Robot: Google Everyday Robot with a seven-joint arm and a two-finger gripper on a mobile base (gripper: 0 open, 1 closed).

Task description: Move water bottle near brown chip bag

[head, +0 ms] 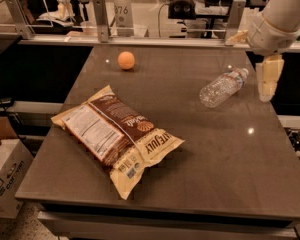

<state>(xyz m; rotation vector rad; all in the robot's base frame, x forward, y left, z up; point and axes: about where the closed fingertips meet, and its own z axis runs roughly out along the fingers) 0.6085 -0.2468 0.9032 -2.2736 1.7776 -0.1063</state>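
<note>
The water bottle [223, 88] lies on its side at the right rear of the dark table [215, 154], with its white cap pointing back and right. The brown chip bag [115, 134] lies flat at the front left, with its white label panel facing up. My gripper [268, 84] hangs pointing down from the white arm at the right edge of the table. It is just right of the bottle's cap end, a little above the tabletop, and holds nothing. The bottle and the bag are well apart.
An orange ball [126, 60] sits at the rear left of the table. A metal rail with posts [100, 19] runs along the back edge. A cardboard box [5, 179] stands on the floor to the left.
</note>
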